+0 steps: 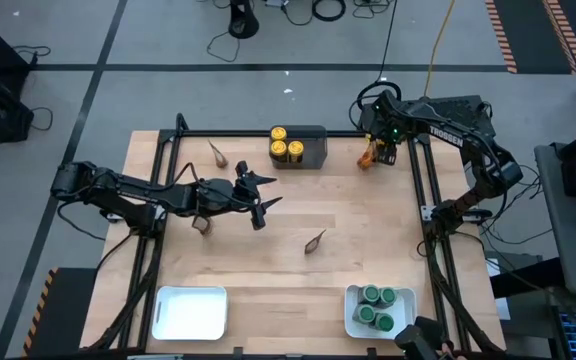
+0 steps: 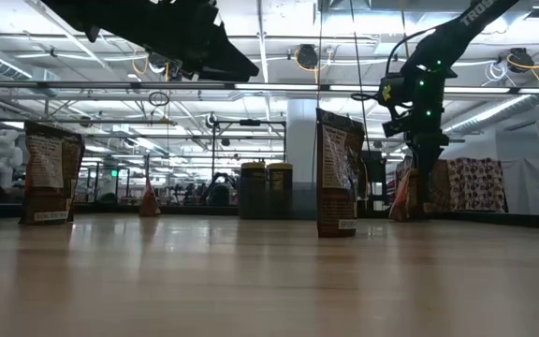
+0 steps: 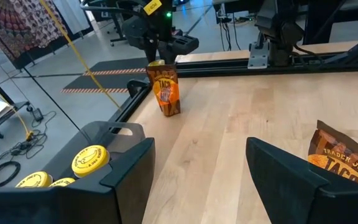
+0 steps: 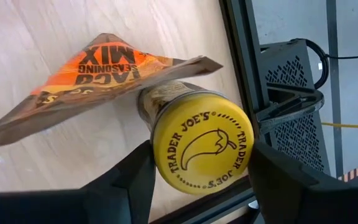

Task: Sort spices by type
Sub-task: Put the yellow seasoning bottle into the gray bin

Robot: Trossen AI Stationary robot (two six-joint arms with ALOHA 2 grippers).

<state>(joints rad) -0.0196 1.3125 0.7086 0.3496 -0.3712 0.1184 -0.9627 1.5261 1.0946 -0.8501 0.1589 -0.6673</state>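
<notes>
At the table's far right corner a yellow-lidded jar (image 4: 202, 148) stands beside an orange taco packet (image 4: 98, 74), which leans against the jar's glass side. My right gripper (image 4: 204, 180) is over the jar, shut on it. My left gripper (image 1: 263, 195) hangs open above the table's middle left, touching nothing. Three yellow-lidded jars (image 1: 286, 147) sit in the dark grey bin (image 1: 313, 148). Several green-lidded jars (image 1: 378, 305) fill the near right white tray (image 1: 352, 322). Loose packets stand at the far left (image 1: 217, 153), in the middle (image 1: 315, 241) and by my left arm (image 1: 203, 224). My right gripper has the jar's yellow lid between its two fingers, one on each side of the rim (image 4: 159, 158). The fingers come from above, pointing steeply down. The jar stays upright; the lid hides its foot, so whether it still rests on the table I cannot tell.
A second white tray (image 1: 190, 312) lies at the near left. The black frame rail (image 4: 238, 68) runs close behind the jar along the table's right edge. Bare wood lies between the bin and the two trays.
</notes>
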